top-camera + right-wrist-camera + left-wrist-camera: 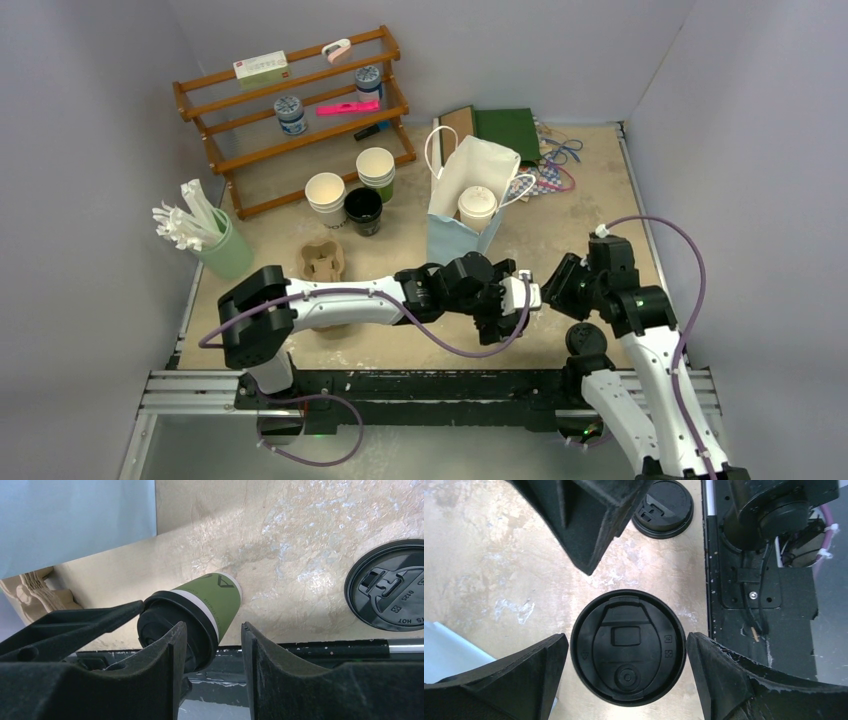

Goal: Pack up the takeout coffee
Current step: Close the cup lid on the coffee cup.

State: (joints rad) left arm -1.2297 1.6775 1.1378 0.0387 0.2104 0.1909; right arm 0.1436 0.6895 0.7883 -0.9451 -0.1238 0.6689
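Left claw (626, 642) apart, straddling the black-lidded green cup (216, 597), which stands on the worktop (300, 540) just in front of the bag (448, 238). Right claw (214, 630) part apart, empty. White-lidded cup (477, 205) inside bag.

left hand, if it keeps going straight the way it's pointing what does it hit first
The black-lidded cup, seen lid-on and centred in the open left hand. Its fingers look set to pass either side of the lid; how far off it sits is unclear.

Soft, even overhead light; faint shadows under the arms (340, 300) on the counter (590, 200). Close up, the counter glares pale beside the loose lid (392, 587).
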